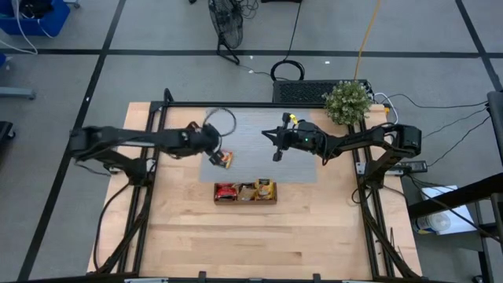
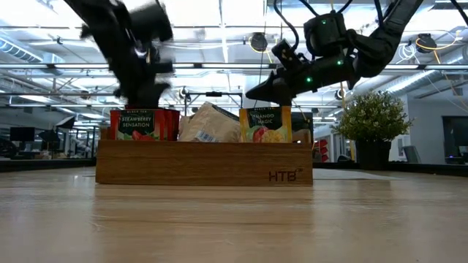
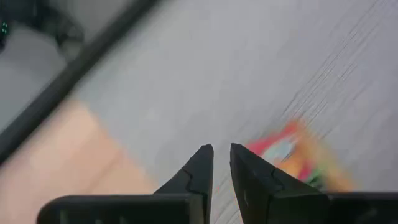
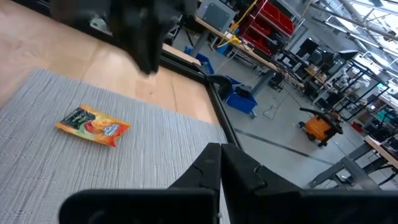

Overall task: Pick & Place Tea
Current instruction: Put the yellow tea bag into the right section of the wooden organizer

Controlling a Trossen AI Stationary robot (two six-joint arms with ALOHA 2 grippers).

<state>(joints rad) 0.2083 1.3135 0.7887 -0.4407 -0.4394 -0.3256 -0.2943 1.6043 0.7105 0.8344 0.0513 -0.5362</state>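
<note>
One tea packet (image 4: 93, 126) lies flat on the grey mat (image 4: 155, 162). The left gripper (image 3: 221, 155) hovers over it, fingers nearly together and empty. Pinching thin foil off-centre (motion blurs the view) could skid it away. The right gripper (image 4: 221, 152) waits closed.

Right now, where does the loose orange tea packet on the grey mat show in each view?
High view: the tea packet lies on the grey mat, near the edge facing the wooden tray, by the left gripper.
Low view: not visible; the wooden tray blocks the mat.
Left wrist view: blurred, beside the fingers.
Right wrist view: flat on the mat.
Shared landmark: the grey mat.
</note>
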